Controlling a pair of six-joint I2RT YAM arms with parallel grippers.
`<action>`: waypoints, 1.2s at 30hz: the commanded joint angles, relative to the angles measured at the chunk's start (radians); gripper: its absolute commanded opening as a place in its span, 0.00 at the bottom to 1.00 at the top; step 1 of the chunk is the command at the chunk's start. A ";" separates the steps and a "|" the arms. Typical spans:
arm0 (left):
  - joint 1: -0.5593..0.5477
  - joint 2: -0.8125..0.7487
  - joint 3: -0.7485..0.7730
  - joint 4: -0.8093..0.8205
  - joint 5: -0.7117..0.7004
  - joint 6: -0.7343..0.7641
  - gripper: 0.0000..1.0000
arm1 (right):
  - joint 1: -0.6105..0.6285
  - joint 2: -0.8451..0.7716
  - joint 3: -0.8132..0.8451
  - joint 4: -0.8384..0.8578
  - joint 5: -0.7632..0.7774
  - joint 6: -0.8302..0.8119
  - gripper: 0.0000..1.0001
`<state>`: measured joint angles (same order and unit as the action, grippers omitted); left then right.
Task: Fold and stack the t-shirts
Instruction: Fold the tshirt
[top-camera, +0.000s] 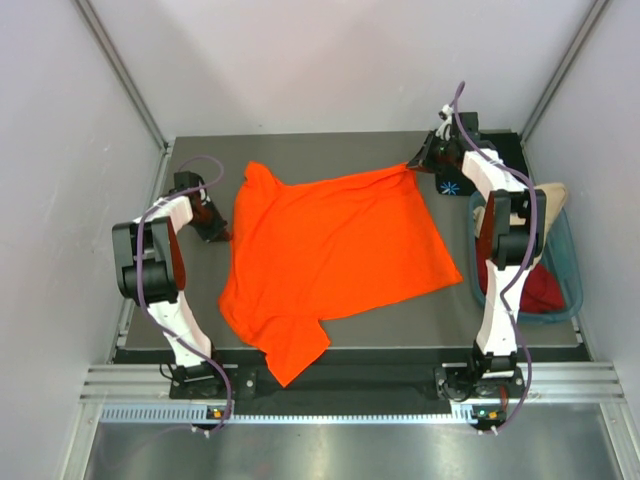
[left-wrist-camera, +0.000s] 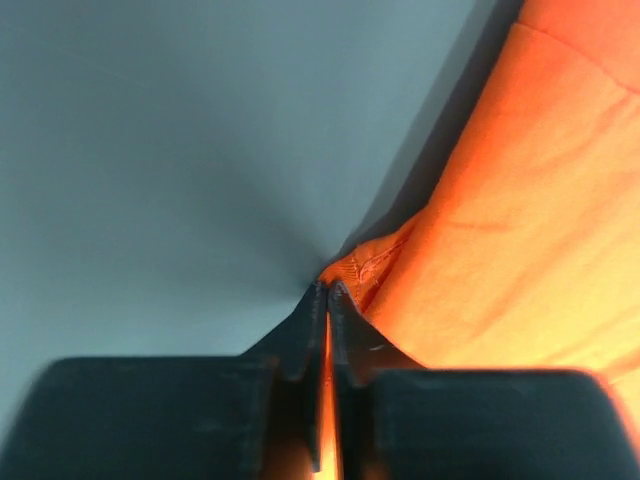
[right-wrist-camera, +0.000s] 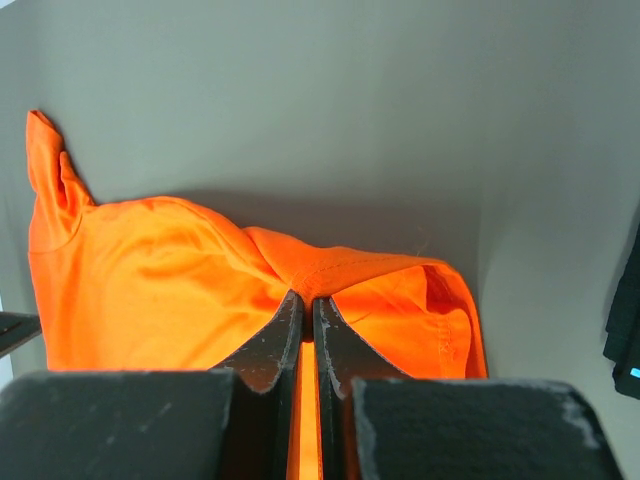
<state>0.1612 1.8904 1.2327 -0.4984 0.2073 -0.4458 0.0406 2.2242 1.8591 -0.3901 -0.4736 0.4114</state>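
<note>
Gripping opposite edges of the orange t-shirt (top-camera: 340, 245) spread between them, left hand (left-wrist-camera: 328, 292) and right hand (right-wrist-camera: 308, 302) were clamped on cloth; no fold made, nothing stacked

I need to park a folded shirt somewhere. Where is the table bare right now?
Bare table runs along the far edge, beyond the orange t-shirt, and in a near strip between its hem and the table's near edge, right of the sleeve. Crowded: the right side, with the teal tub and right arm; the left margin is narrow beside the left arm.
</note>
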 joint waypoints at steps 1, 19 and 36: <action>0.009 0.015 0.034 -0.017 -0.049 0.016 0.00 | -0.018 -0.046 0.041 0.031 -0.008 -0.014 0.00; 0.175 -0.223 -0.050 -0.160 -0.530 -0.079 0.00 | -0.016 -0.072 -0.018 0.053 0.036 0.015 0.00; 0.009 -0.280 0.097 0.123 -0.304 0.051 0.57 | -0.007 -0.152 -0.170 0.039 0.018 -0.025 0.00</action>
<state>0.2390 1.6367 1.2724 -0.5537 -0.1432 -0.4393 0.0410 2.1513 1.6752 -0.3828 -0.4606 0.4160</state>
